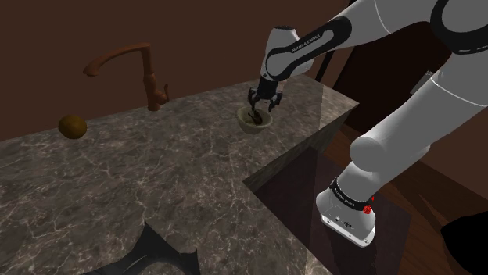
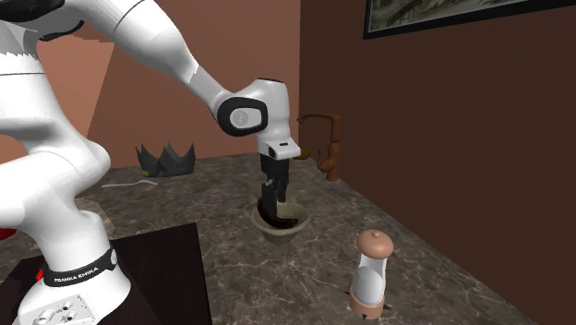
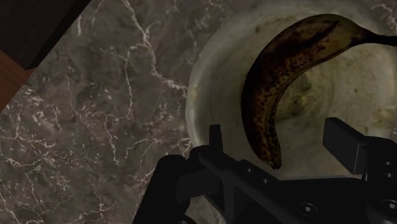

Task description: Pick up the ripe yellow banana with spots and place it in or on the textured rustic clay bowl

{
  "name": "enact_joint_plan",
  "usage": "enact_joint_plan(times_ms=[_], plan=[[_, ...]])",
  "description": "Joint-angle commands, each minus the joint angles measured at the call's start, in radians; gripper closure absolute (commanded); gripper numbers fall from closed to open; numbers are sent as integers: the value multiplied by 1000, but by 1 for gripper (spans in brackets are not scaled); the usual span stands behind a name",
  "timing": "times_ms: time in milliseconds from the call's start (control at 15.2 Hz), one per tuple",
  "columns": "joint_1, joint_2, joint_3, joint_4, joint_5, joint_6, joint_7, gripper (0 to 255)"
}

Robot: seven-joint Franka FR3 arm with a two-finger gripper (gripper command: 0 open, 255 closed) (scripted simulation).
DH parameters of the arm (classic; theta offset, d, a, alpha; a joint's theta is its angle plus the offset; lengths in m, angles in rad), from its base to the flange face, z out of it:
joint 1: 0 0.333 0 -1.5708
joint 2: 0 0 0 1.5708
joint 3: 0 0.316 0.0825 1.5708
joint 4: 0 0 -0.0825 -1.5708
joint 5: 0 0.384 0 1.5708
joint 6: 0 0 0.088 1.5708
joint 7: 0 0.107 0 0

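A dark, heavily spotted banana [image 3: 280, 76] lies curved inside the pale rough bowl [image 3: 202, 89]. My gripper [image 3: 280, 145] hangs just above it, open. The fingers [image 3: 344, 141] stand apart on either side of the banana's near end without touching it. In the shoulder view the gripper [image 1: 264, 103] points down over the bowl [image 1: 255, 123] near the counter's far right corner. In the second exterior view the gripper [image 2: 270, 198] reaches into the bowl [image 2: 282, 227], where the banana [image 2: 280, 220] shows as a dark shape.
A brown faucet [image 1: 145, 74] stands behind the bowl at the wall. A round brown object [image 1: 72, 125] sits at the far left. A dark spiky object [image 2: 166, 159] lies on the counter, and a pale bottle-like grinder [image 2: 371, 272] stands near the counter's edge. Marble counter [image 1: 180, 172] surrounds the bowl.
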Motion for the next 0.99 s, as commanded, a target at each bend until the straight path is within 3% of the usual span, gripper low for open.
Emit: enact_joint_plan(times_ms=[0, 198, 462, 924], plan=[[0, 0, 0, 0, 0, 0, 0, 0], [0, 0, 0, 0, 0, 0, 0, 0], [8, -91, -7, 50, 38, -137, -28, 0], [8, -91, -7, 50, 38, -137, -28, 0]])
